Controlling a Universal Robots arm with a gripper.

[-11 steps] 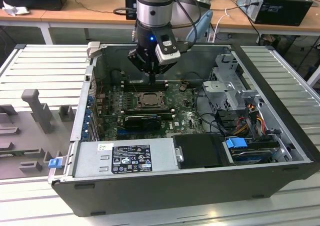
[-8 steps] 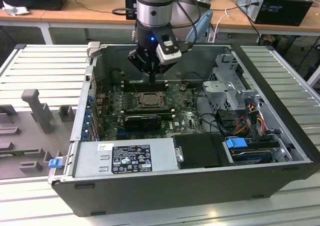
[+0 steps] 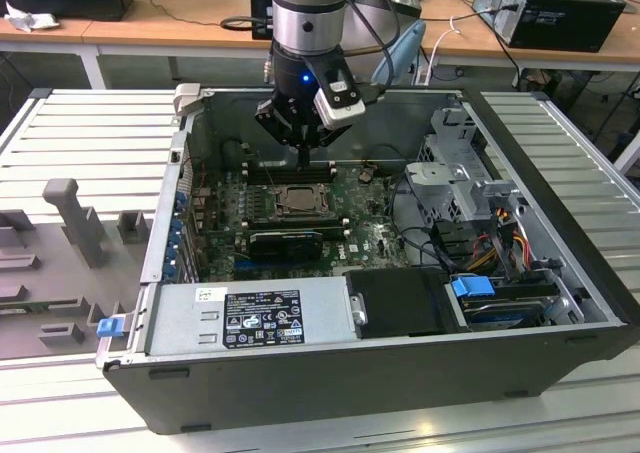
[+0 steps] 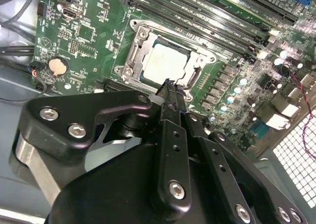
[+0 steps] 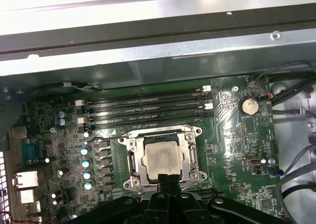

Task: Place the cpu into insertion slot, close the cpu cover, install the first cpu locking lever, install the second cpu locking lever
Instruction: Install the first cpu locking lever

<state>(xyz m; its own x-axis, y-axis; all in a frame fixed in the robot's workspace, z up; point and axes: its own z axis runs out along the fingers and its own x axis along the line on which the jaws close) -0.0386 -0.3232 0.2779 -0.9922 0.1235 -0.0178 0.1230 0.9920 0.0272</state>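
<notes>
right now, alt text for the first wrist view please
The cpu lies flat, framed by the grey cover, on a green motherboard. The gripper, shut, hangs over the cover's edge, with black memory slots beyond the cpu.

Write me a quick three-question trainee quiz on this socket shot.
1. True or false: the cpu sits on the motherboard, framed by the cpu cover.
2. In both wrist views, the tips of the claw are nearest to: A) the coin cell battery, B) the cpu cover's edge, C) the memory slots.
3. Fill in: the claw's jaws are ___.

Key: 1 true; 2 B; 3 shut.
</notes>
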